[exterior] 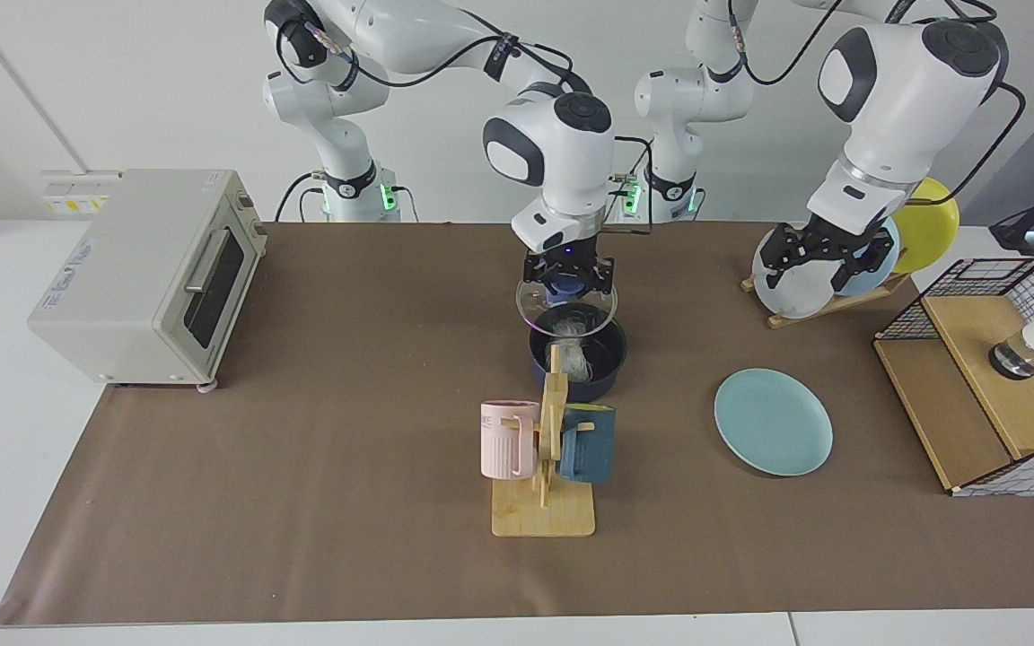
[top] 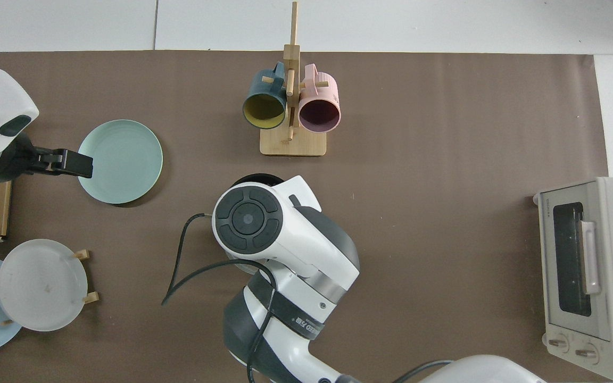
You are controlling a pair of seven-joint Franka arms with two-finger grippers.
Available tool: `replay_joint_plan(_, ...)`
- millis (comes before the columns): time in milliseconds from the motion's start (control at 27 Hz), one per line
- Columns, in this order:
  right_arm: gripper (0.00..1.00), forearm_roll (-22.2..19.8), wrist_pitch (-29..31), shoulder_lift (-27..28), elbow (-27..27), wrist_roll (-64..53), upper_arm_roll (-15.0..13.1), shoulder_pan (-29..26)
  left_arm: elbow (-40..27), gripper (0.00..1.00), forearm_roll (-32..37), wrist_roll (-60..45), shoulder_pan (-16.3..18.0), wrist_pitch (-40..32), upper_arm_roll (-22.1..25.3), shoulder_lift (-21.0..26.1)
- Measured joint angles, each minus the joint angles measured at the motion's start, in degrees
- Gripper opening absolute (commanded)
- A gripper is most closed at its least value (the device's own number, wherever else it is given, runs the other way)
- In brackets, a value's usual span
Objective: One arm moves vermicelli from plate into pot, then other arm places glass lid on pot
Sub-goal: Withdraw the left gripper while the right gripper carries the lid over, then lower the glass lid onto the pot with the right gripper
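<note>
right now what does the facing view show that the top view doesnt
Only the facing view shows the glass lid, held by its knob in the right gripper just above the pot, with vermicelli visible inside. It also shows the yellow plate in the rack.

Only the top view shows into the two mugs; there the right arm covers the lid and nearly all of the pot.

Both show the bare teal plate, the toaster oven, the mug stand, and the left gripper waiting off to the side near the plate rack.
</note>
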Motion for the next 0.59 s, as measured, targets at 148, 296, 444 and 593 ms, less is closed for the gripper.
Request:
replay_joint_plan(148, 0.0, -2.4, 0.0, 4.1, 4.6, 2.9, 0.0, 1.3, 0.0, 1.0, 0.0, 0.0, 0.0, 0.0, 0.0, 0.0)
replay_joint_plan(296, 0.0, -3.8, 0.0, 7.5, 8.5, 3.9, 0.0, 2.0, 0.0, 1.0, 0.0, 0.0, 0.0, 0.0, 0.0, 0.0)
replay_joint_plan(444, 0.0, -4.3, 0.2, 9.4, 10.0, 3.9, -0.2, 2.0, 0.0, 1.0, 0.0, 0.0, 0.0, 0.0, -0.1, 0.0)
replay_joint_plan(593, 0.0, -5.0, 0.2, 10.6, 10.4, 3.9, -0.4, 2.0, 0.0, 1.0, 0.0, 0.0, 0.0, -0.1, -0.2, 0.0)
